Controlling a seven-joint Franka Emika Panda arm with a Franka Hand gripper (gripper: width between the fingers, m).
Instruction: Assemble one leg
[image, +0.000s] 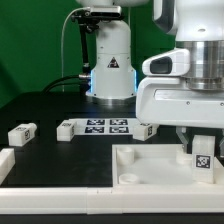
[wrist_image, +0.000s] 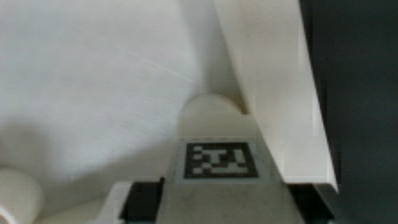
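Note:
My gripper (image: 203, 148) is shut on a white leg (image: 203, 157) with a black-and-white tag and holds it upright at the right end of the large white board (image: 150, 165). In the wrist view the leg (wrist_image: 217, 135) sits between the black fingers (wrist_image: 148, 200). Its rounded tip points down at the board's surface (wrist_image: 107, 80), close to the board's raised edge. I cannot tell whether the tip touches the board. The leg's upper end shows just below my gripper.
Three more legs (image: 22, 132) (image: 66, 128) (image: 146, 129) lie on the dark table behind the board. The marker board (image: 105, 125) lies between them. White border strips (image: 60, 198) run along the front and left. A round socket (image: 128, 180) shows on the board.

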